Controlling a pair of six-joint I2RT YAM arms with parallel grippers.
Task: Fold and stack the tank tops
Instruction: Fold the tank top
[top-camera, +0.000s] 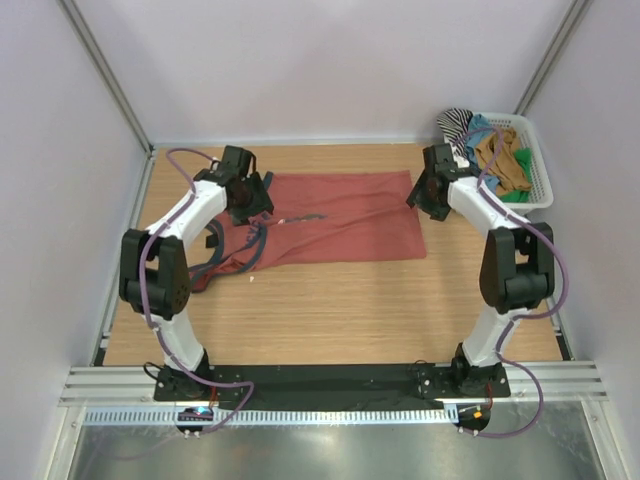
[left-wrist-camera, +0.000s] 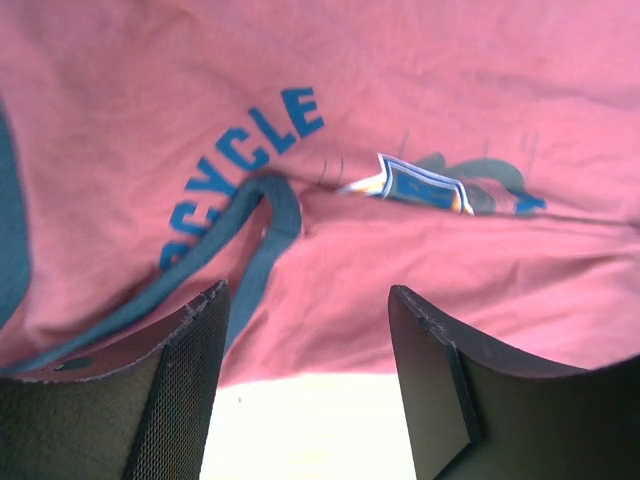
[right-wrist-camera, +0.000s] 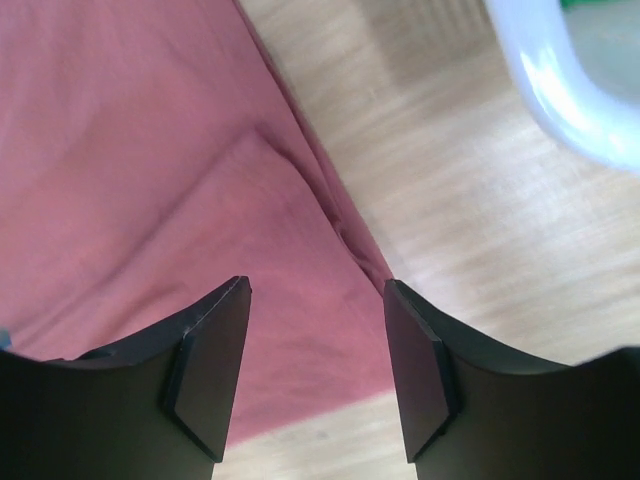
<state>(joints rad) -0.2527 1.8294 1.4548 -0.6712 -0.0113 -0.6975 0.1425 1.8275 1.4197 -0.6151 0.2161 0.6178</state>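
Rust-red cloth is all you have out on the bench (top-camera: 330, 310) so far: one tank top (top-camera: 340, 220) lies spread lengthwise to the left of the white basket (top-camera: 540, 170), its hem end towards the basket and its navy-trimmed straps (top-camera: 225, 262) bunched loosely at the end farthest from the basket. A crease runs along the body and swallows part of the chest print (left-wrist-camera: 420, 185), so I judge this as a first fold only begun or roughly done. No finished stack shows anywhere. Your left end effector (top-camera: 248, 205) hangs over the strap end, away from the basket, with its fingers spread and nothing between them, the cloth and a loop of navy trim (left-wrist-camera: 270, 210) just below. Your right end effector (top-camera: 425, 195) sits between the top and the basket, also released and empty, poised over the hem corner (right-wrist-camera: 300, 180) nearest the basket. Inside the basket wait the ochre-brown top (top-camera: 500, 160) and a tangle of striped (top-camera: 455, 122), blue (top-camera: 480, 130) and green (top-camera: 515, 193) cloth. Most of the job is ahead of you.
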